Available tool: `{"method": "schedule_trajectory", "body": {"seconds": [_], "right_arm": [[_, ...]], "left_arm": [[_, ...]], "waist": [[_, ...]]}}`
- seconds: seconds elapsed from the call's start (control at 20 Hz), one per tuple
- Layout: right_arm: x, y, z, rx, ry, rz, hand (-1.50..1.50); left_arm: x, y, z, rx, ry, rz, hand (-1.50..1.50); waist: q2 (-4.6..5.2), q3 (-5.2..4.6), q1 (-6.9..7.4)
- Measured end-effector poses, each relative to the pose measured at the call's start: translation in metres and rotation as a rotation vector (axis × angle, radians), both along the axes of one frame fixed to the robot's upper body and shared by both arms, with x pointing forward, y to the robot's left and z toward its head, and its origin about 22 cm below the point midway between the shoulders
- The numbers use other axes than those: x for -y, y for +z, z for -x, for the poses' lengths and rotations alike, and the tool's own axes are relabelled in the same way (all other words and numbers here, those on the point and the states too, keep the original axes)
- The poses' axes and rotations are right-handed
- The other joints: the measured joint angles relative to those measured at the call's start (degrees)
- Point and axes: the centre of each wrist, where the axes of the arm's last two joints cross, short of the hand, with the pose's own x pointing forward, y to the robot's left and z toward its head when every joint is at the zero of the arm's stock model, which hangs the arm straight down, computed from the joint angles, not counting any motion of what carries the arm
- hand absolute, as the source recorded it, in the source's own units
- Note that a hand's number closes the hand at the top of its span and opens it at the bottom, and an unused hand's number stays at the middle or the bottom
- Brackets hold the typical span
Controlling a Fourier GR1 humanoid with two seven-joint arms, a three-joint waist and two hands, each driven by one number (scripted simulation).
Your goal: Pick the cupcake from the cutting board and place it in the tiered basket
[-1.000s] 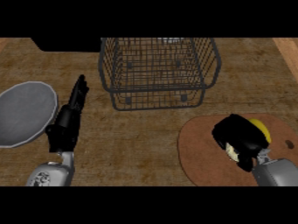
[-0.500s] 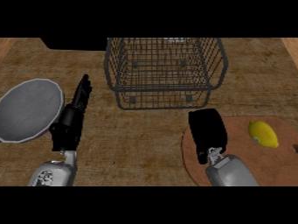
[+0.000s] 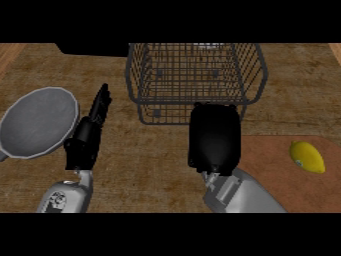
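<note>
My right hand point(image 3: 214, 137) has slid left off the cutting board point(image 3: 276, 170) toward the tiered basket point(image 3: 195, 80), back up; whether its fingers hold the cupcake I cannot tell. Left hand point(image 3: 88, 132) rests straight-fingered beside the pan point(image 3: 38, 122).

Right hand point(image 3: 214, 137) fist-like; left hand point(image 3: 89, 131) straight-fingered.

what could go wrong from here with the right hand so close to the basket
1. The right hand is seen from the back, so whether it holds the cupcake cannot be told; it may reach the basket with nothing.
2. Its fingertips are at the wire basket front rim and might catch the wire instead of clearing it.
3. The yellow lemon on the cutting board might be knocked on the way back.
</note>
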Motion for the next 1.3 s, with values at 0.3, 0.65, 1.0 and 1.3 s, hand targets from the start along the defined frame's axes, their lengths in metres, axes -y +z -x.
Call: {"method": "schedule_trajectory", "body": {"seconds": [0.3, 0.65, 1.0, 1.3], "right_arm": [[-0.017, 0.057, 0.001, 0.124, 0.043, -0.096, 1.5], [-0.027, 0.11, -0.013, 0.169, 0.043, -0.232, 1.5], [-0.048, 0.143, -0.04, 0.168, 0.022, -0.303, 1.5], [-0.063, 0.156, -0.068, 0.169, -0.021, -0.271, 1.5]], "left_arm": [[-0.001, 0.0, -0.004, 0.003, 0.003, -0.01, 0.0], [0.0, -0.001, -0.005, 0.005, -0.004, -0.008, 0.0], [-0.002, -0.001, -0.008, 0.009, -0.001, 0.001, 0.0], [0.002, -0.001, -0.007, 0.014, 0.003, -0.001, 0.0]], "waist": [[-0.11, -0.05, -0.16], [0.07, -0.04, 0.1], [0.48, -0.01, 0.13], [0.65, 0.03, -0.66]]}}
